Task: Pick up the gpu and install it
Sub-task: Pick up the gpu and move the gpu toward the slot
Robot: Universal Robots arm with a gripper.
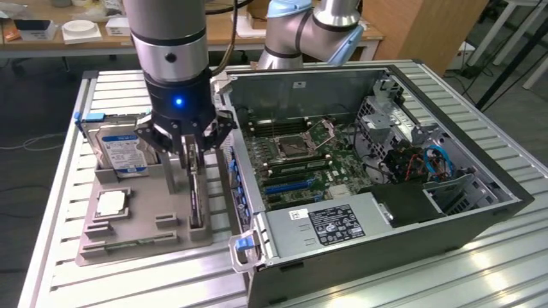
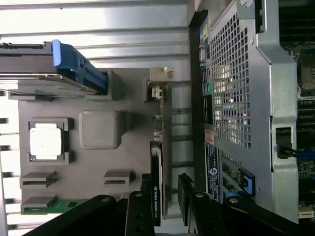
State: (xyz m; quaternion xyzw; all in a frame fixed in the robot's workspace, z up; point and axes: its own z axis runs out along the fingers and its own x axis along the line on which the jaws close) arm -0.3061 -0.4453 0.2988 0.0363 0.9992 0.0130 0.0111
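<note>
The gpu (image 1: 196, 200) is a thin dark card standing on edge in a slot of the grey holder tray (image 1: 137, 234), beside the open computer case (image 1: 368, 173). My gripper (image 1: 190, 157) hangs straight above it, its fingers reaching down on both sides of the card's top edge. In the wrist view the gpu (image 2: 156, 162) runs between the two black fingers (image 2: 146, 196), with its metal bracket at the far end. My gripper (image 2: 166, 191) is open, with a gap between the card and one finger.
In the same tray, a silver hard drive (image 1: 120, 151) with a blue-white label stands upright and a square CPU chip (image 1: 111, 204) lies flat. The motherboard (image 1: 291, 154) lies exposed inside the case, with blue slots (image 1: 287, 186). The case wall (image 2: 236, 98) is close to the gripper.
</note>
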